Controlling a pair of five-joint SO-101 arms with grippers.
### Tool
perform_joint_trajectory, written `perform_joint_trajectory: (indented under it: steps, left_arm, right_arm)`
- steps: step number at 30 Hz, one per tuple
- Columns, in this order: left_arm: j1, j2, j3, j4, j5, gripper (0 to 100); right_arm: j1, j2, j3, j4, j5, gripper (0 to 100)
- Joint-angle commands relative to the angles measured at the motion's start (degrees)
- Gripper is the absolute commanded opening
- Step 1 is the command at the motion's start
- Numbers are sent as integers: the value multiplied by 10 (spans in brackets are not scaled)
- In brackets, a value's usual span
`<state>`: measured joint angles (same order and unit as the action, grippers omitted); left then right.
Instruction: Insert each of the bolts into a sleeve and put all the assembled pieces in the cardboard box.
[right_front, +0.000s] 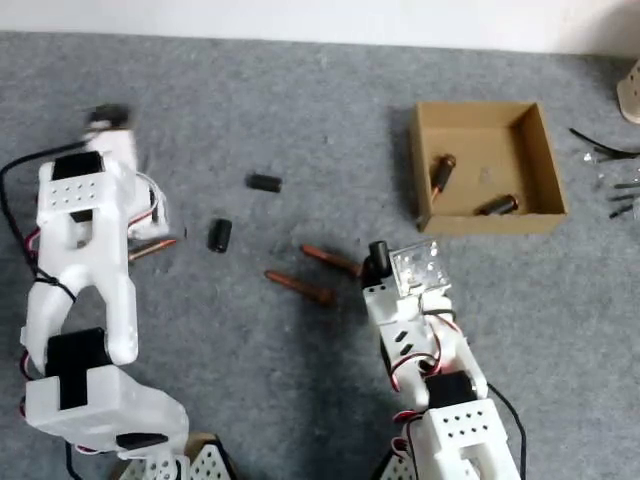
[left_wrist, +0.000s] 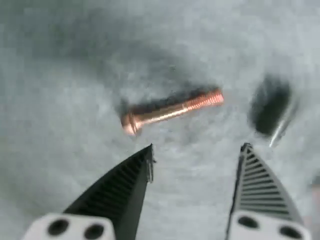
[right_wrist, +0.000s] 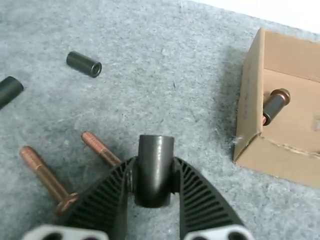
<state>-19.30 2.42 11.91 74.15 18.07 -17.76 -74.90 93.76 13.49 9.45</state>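
Over on the left side of the grey worktop (right_front: 300, 110), the left tool (left_wrist: 196, 152) hangs wide open. A copper bolt (left_wrist: 172, 110) lies flat just past its tips, not touching. From the high view that bolt runs roughly 8-to-2 o'clock and pokes out at the left arm's 3 o'clock, so the left arm is clearly the nearer one. Its long axis runs nearly along the jaws' closing line, so I reckon a quarter turn of the wrist, then a drop and pinch on the shank works. It's got a flanged head, smooth shank and threaded end.

The right tool (right_wrist: 155, 167) is clamped on a black sleeve (right_wrist: 156, 150). Two spare bolts (right_front: 328, 260) (right_front: 300, 288) lie at its 9 o'clock. The cardboard box (right_front: 490, 222), around 1 to 2 o'clock, holds two assembled pieces (right_front: 443, 172) (right_front: 497, 206).
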Motion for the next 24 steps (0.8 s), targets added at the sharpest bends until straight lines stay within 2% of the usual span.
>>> perform_joint_trajectory:
  steps: [1, 5, 12, 16, 24]
  left_arm:
    - [4, -3, 0, -30, 237, 256]
    - [-1, -4, 31, -67, 286, 256]
    - [-20, -4, 92, -113, 415, 258]
    - [-21, -4, 143, -158, 434, 258]
    - [-37, -3, 209, -306, 489, 256]
  right_arm:
    - [7, -10, -3, -25, 7, 5]
    - [8, -10, -3, -25, 7, 5]
    - [8, -10, -3, -25, 7, 5]
    - [7, -10, -3, -26, 27, 5]
    - [7, -10, -3, -26, 32, 5]
